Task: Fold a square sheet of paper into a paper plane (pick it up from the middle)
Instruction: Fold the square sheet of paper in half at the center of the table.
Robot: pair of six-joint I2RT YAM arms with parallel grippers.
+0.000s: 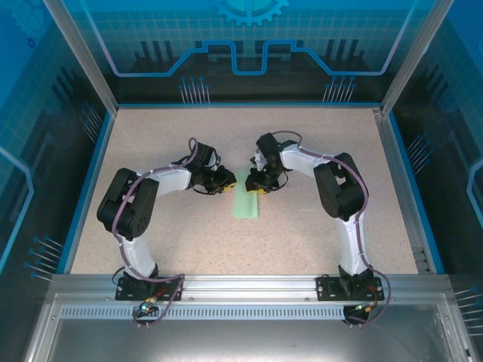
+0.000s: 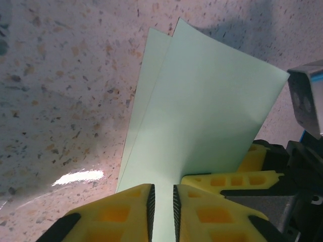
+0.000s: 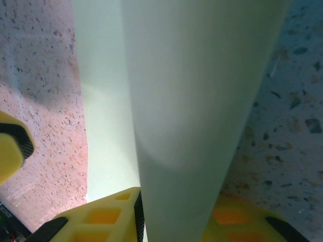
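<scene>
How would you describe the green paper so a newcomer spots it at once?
On the speckled table, look to the middle, where the left gripper and right gripper meet. The sheet of paper reaches from their fingers toward the near edge. It is the one pale mint-green thing there, thin and folded over, against black arms and yellow fingers.

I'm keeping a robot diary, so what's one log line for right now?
paper sheet: doubled over | left gripper: shut on paper sheet | right gripper: part open around paper sheet
</scene>
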